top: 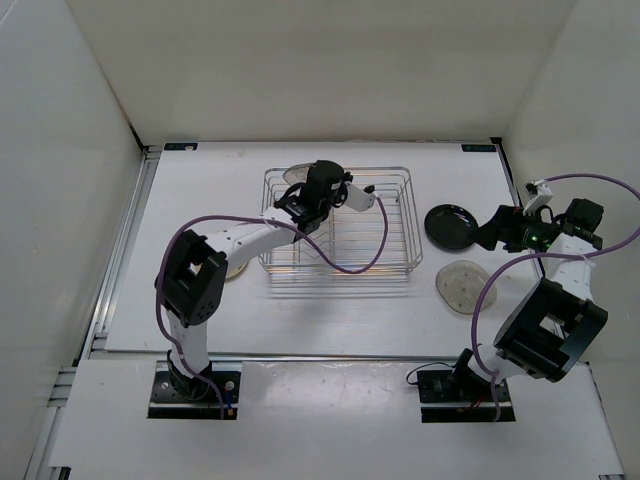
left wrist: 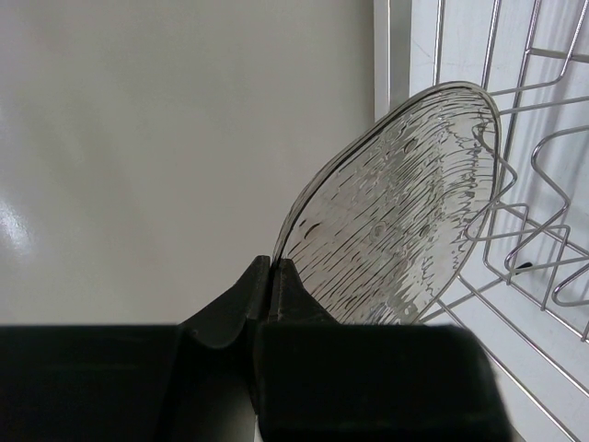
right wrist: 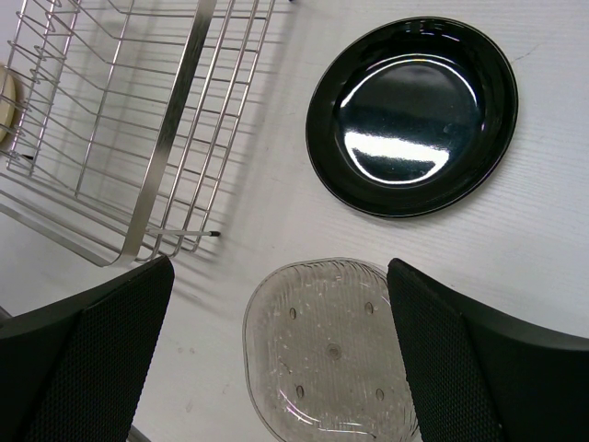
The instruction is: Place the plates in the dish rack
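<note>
Grey plate (left wrist: pixel 405 212): thin, rigid, glossy, probably light and slippery; left fingers (left wrist: pixel 230 304) clench its rim. Right fingers (right wrist: pixel 101 350) released.

My left forearm (top: pixel 245 240) is hiding most of the tan plate (top: pixel 238 268). My left fingers (left wrist: pixel 294 299) are covering the lower rim of the grey plate (left wrist: pixel 405 212) I am gripping, and the dish rack (left wrist: pixel 543 184) is running off the wrist view's right edge.

White worktop (top: pixel 330 315), matte, evenly lit. Plain white walls (top: pixel 320 70) enclosed three sides. Aluminium rail (top: pixel 113 265) ran along left edge.
</note>
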`<state>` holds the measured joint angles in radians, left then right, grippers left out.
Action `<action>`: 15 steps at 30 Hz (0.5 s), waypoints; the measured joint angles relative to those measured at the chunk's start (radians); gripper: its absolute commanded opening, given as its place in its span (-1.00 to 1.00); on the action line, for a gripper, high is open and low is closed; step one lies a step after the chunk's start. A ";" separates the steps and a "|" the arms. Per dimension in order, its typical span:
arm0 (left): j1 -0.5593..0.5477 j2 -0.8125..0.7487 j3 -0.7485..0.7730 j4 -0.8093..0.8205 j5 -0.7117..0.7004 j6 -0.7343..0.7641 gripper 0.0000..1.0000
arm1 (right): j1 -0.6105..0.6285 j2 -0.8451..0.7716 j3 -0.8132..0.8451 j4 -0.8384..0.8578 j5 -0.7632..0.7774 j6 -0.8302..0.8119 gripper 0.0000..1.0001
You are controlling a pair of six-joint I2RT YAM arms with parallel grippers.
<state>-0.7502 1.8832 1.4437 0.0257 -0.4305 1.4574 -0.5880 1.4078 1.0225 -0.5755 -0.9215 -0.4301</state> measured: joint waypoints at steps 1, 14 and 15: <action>0.000 0.000 0.003 -0.004 0.000 0.000 -0.79 | 0.000 0.000 0.000 0.000 0.000 0.000 1.00; 0.002 -0.008 0.045 -0.016 0.008 -0.005 -0.79 | 0.000 0.000 0.000 -0.002 -0.002 0.000 1.00; 0.003 -0.009 0.045 -0.016 0.008 -0.004 -0.79 | 0.000 0.000 0.000 -0.002 -0.003 0.000 1.00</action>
<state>-0.7471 1.8744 1.4887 0.0093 -0.4225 1.4532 -0.5880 1.4078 1.0225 -0.5774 -0.9241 -0.4305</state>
